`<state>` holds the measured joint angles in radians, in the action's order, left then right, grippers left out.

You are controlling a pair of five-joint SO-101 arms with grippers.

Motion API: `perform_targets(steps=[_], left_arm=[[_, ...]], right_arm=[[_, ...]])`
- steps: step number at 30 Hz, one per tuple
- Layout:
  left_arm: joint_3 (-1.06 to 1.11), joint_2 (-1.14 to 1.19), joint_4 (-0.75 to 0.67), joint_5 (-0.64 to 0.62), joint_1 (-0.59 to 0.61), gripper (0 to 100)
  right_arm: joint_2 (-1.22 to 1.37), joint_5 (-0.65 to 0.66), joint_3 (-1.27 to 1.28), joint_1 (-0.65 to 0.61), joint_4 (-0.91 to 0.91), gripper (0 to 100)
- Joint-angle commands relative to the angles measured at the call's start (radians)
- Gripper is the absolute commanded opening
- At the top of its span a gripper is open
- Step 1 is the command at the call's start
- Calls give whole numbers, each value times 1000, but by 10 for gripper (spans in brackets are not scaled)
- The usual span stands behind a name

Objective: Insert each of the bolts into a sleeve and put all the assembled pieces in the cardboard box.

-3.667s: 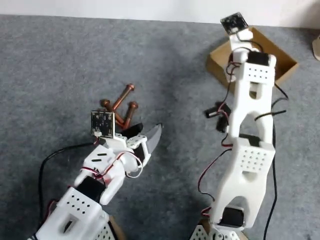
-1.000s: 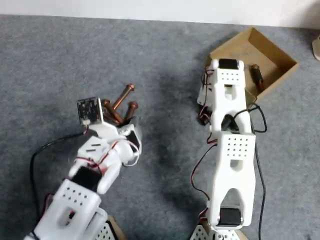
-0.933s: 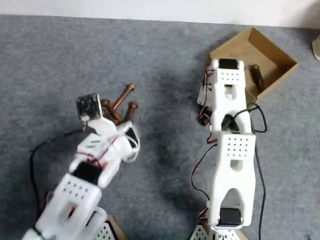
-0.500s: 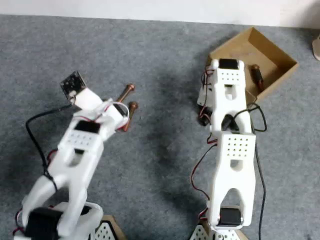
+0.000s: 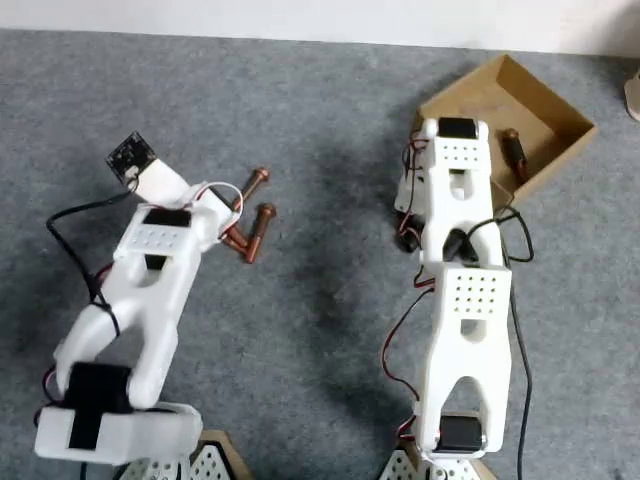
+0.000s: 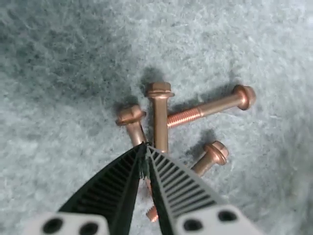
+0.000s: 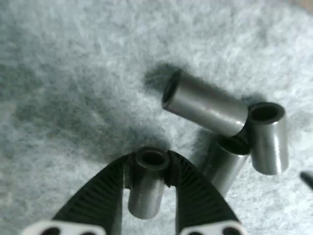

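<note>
Left arm (image 5: 150, 270): wrist has swung toward the far left since the earlier frames; it now stands over the bolts (image 5: 250, 220).
Right arm (image 5: 465, 290): unchanged over the last second, at the near-left side of the cardboard box (image 5: 480, 100).
Cardboard box: far right; one assembled piece (image 5: 513, 150) inside.
Right claw (image 7: 149, 169): clamped on an upright sleeve (image 7: 145, 196); three loose sleeves (image 7: 205, 103) lie just beside it.
Left claw (image 6: 145, 149): tips pressed together, nothing between them, above four overlapping bolts (image 6: 159, 112) on the grey mat (image 5: 330, 150).
Risk: judged likely that the crossed bolts drag together or two get pinched; the sleeve may tilt under insertion load.
</note>
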<state>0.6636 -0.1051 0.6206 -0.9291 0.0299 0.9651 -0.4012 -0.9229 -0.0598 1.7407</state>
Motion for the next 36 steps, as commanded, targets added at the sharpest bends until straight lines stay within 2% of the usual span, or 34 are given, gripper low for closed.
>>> perform_targets(steps=[1, 8, 13, 26, 32, 36], left_arm=[[-68, 21, 6, -12, 5, 7], [-74, 35, 14, -14, 21, 17], [-113, 42, 97, -60, 18, 119], [-133, 51, 129, -63, 21, 120], [-208, 205, 138, -89, 42, 119], [-300, 297, 213, -91, 42, 119]], right_arm=[[-27, 34, -45, -7, 19, 5], [-27, 43, -45, -7, 21, 5], [-27, 44, -45, -7, 21, 5], [-27, 48, -45, -7, 21, 5], [-27, 48, -45, -7, 21, 5], [-27, 48, -47, -7, 21, 5]])
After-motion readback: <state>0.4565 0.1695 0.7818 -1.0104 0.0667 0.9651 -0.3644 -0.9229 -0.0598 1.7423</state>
